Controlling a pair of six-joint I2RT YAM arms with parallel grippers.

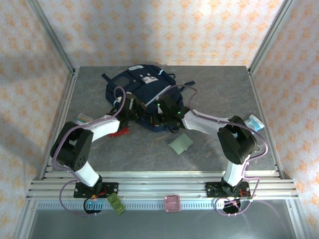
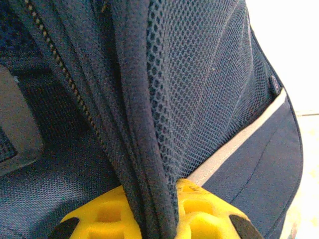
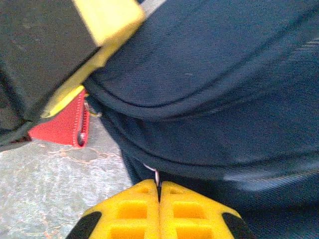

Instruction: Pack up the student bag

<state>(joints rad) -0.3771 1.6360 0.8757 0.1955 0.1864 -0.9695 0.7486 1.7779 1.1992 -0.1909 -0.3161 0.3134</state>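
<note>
Mesh fold of the student bag (image 1: 143, 85) is clamped in your left gripper (image 2: 154, 214), right gripper (image 3: 159, 195) pinched shut on a tiny zipper pull (image 3: 156, 176) at its front edge, so a sideways yank probably slips it.

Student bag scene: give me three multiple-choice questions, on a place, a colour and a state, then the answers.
1. Where does the red pouch lie? A) on the table by the student bag's near edge, beside the left arm; B) on top of the bag; C) at the far right corner.
2. What colour is the bag's main fabric? A) green; B) orange; C) navy blue.
3. How is the left claw? A) open over bare table; B) shut on a fold of bag fabric; C) holding the red pouch.
Answers: 1 A, red lies beside the left forearm; 2 C, navy throughout; 3 B, fabric is pinched between its yellow fingers.
</note>
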